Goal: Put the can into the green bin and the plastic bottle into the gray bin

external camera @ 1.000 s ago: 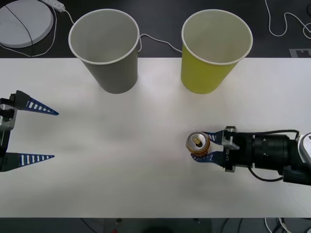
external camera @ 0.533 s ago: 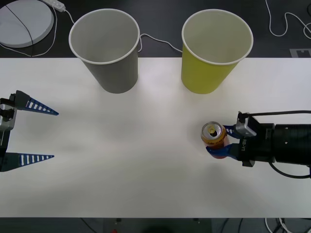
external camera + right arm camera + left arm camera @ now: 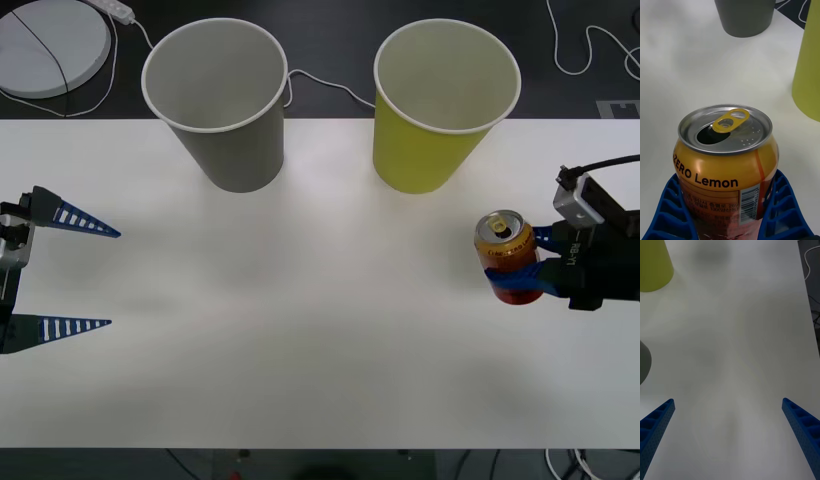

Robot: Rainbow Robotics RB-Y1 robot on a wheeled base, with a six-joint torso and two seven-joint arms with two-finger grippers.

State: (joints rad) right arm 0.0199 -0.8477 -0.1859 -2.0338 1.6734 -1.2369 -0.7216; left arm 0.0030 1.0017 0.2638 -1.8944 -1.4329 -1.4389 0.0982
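Note:
The orange can [image 3: 506,255] with its opened gold-silver top is held upright above the white table at the right, my right gripper [image 3: 528,268] shut on its sides. Up close the can [image 3: 725,165] sits between the blue ribbed fingers [image 3: 672,213]. The green bin [image 3: 440,105] stands at the back, left of and beyond the can; its wall [image 3: 810,75] shows in the right wrist view. The gray bin [image 3: 218,100] stands at the back left. My left gripper [image 3: 62,275] hangs open at the table's left edge. The plastic bottle is out of view.
A round white disc [image 3: 45,45] and white cables [image 3: 590,50] lie on the dark floor beyond the table [image 3: 300,330]. The gray bin's base [image 3: 745,17] shows far off in the right wrist view. The left wrist view looks over bare table [image 3: 733,352].
My right gripper has lifted the can off the table and carried it to the right and slightly back. The left arm has not moved.

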